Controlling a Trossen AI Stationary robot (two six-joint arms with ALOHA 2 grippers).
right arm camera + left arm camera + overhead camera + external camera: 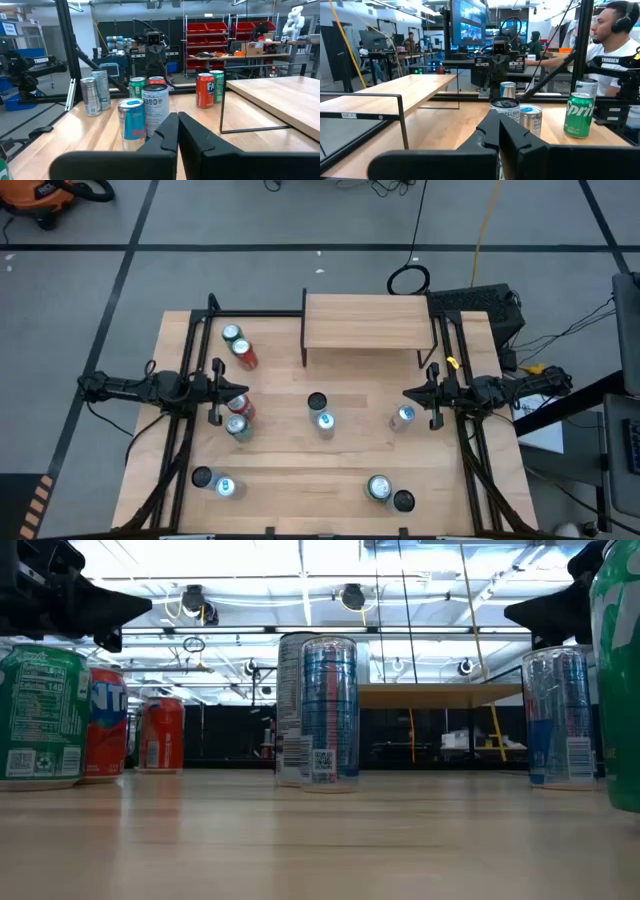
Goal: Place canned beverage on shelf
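I see both hands closed on nothing: my left hand (240,390) hangs at the counter's (290,470) left side beside a red can (241,409), my right hand (410,393) at the right side near a blue can (403,417). The shelf (368,321) stands bare along the far edge, while two more cans (320,412) stand mid-counter.

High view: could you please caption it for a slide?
Empty shelf, cans scattered on the table, both end effectors shut at its sides.
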